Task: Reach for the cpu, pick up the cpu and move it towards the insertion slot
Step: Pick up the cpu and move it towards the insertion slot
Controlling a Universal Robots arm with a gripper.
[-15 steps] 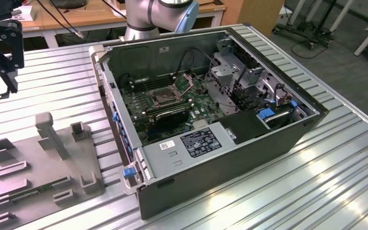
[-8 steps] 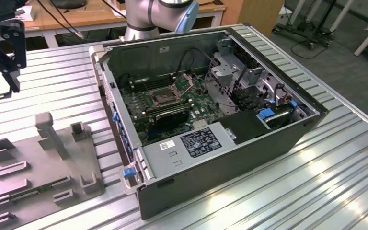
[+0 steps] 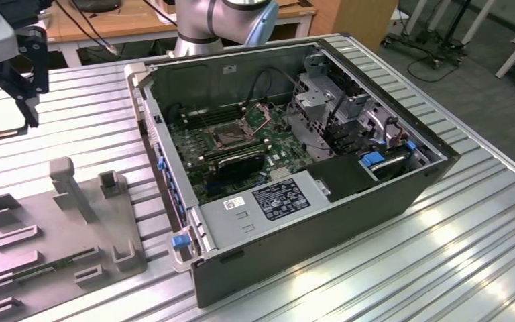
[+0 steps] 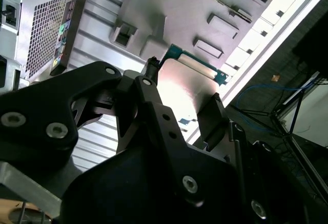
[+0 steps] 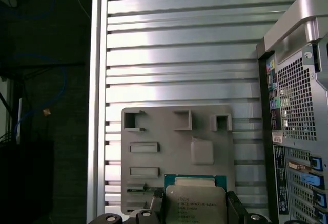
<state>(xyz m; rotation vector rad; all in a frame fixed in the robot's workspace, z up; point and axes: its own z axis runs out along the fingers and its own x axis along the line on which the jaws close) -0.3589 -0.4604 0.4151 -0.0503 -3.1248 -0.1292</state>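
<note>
Silver-topped cpu point(image 5: 195, 203), thin green rim, is clamped btwn the two black fingers point(image 5: 233, 206) of the gripper point(image 5: 193, 201) in the first wrist view. The fingers are closed on opposite edges and the chip lies flat across the gap. The second wrist view shows the same cpu point(image 4: 187, 85) from above: silver top w/ strong glare, green edge visible, gripper point(image 4: 183, 83) pinching it at both sides. The chip is held in the air, clear of the grey fixture plate point(image 5: 169, 131), which lies on the ribbed metal bench point(image 5: 179, 39) beside the rear panel of the computer case point(image 5: 292, 131). In the exterior view the gripper point(image 3: 27, 100) hangs high at the exterior view's left, above the bench point(image 3: 436, 261) and beyond the fixture plate point(image 3: 61, 235), well apart from the open computer case point(image 3: 329, 221). The insertion slot point(image 3: 224, 136), a dark square w/ silver frame, sits on the green motherboard point(image 3: 239, 161) inside the case. Held cpu and slot are well apart.
</note>
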